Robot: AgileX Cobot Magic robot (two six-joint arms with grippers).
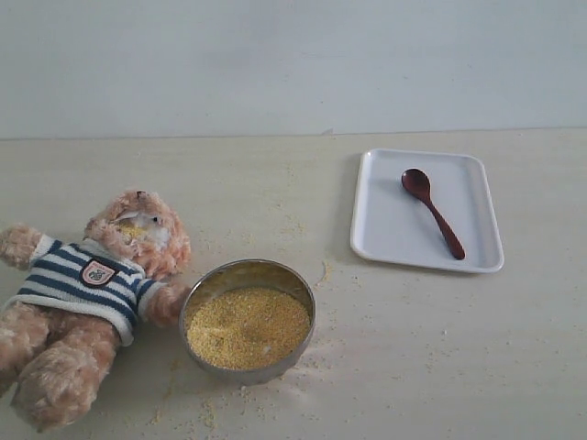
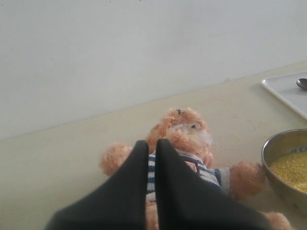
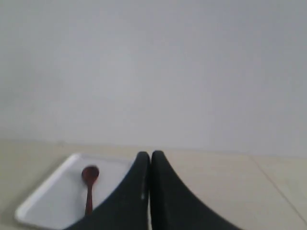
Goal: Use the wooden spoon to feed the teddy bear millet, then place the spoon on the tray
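The teddy bear (image 1: 87, 284) lies on its back at the left of the table, yellow grains on its muzzle; the left wrist view shows the teddy bear (image 2: 187, 139) too. The millet (image 1: 248, 326) fills a round steel bowl (image 1: 197, 301) beside the bear's arm. The wooden spoon (image 1: 431, 211) lies alone on the white tray (image 1: 385, 238) at the right. My left gripper (image 2: 151, 143) is shut and empty, held back from the bear. Away from the tray (image 3: 57, 201) and the spoon (image 3: 89, 188), my right gripper (image 3: 147, 154) is shut and empty. Neither gripper shows in the exterior view.
Loose millet crumbs (image 1: 303, 225) are scattered on the beige table around the bowl and towards the tray. A plain pale wall (image 1: 293, 64) stands behind the table.
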